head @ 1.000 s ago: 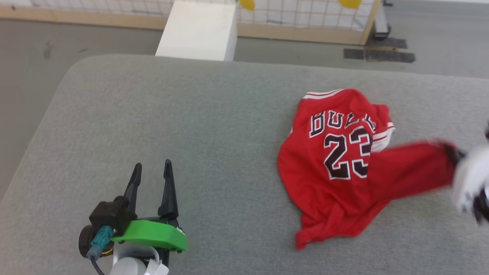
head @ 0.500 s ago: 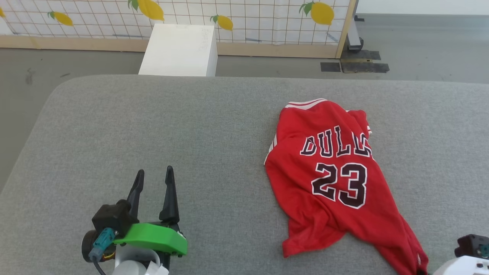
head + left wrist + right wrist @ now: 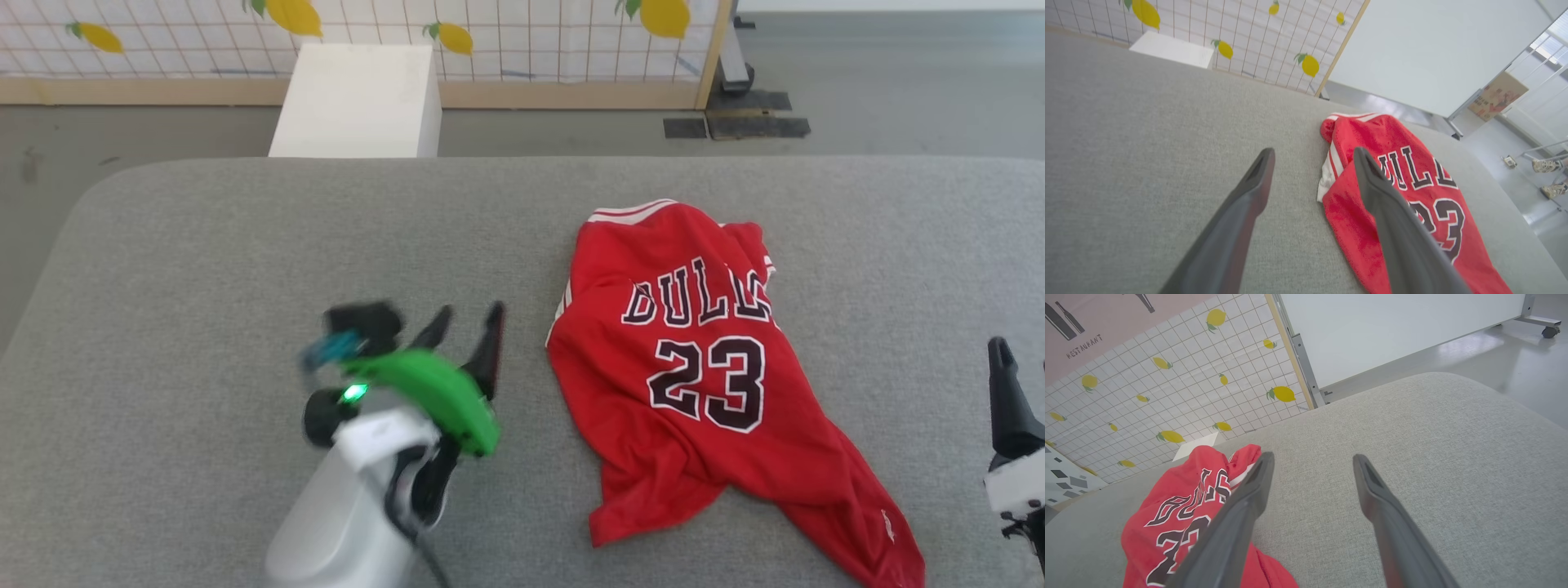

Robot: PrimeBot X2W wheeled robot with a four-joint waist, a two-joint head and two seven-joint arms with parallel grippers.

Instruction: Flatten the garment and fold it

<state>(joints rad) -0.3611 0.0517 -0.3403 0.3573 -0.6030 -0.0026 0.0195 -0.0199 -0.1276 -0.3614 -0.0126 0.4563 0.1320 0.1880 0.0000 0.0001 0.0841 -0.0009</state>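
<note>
The red Bulls 23 jersey (image 3: 694, 367) lies rumpled, lettering up, on the grey upholstered surface (image 3: 245, 245). My left pincer (image 3: 470, 310) and right pincer (image 3: 1313, 456) both stand apart, empty. I judge the jersey light, limp and slightly slick, so I'd pinch the striped sleeve trim (image 3: 1334, 157) near the left pincer.

1. Wide table (image 3: 245, 245), covered in grey woven fabric, corners rounded.
2. Stands on smooth grey floor (image 3: 898, 82), faintly glossy, reflecting light.
3. White box (image 3: 355, 98) on the floor just beyond the far edge.
4. Behind it, wood-framed screen (image 3: 531, 33) with grid pattern and yellow lemon print.
5. Dark mats (image 3: 755, 126) at the foot of the frame's right post.
6. Plain white partition (image 3: 1392, 330) on castors, beside the screen.
7. Pink poster (image 3: 1094, 318) marked "RESTAURANT", above the lemon print.
8. Bright window strip (image 3: 1549, 49), upper right in the left wrist view.
</note>
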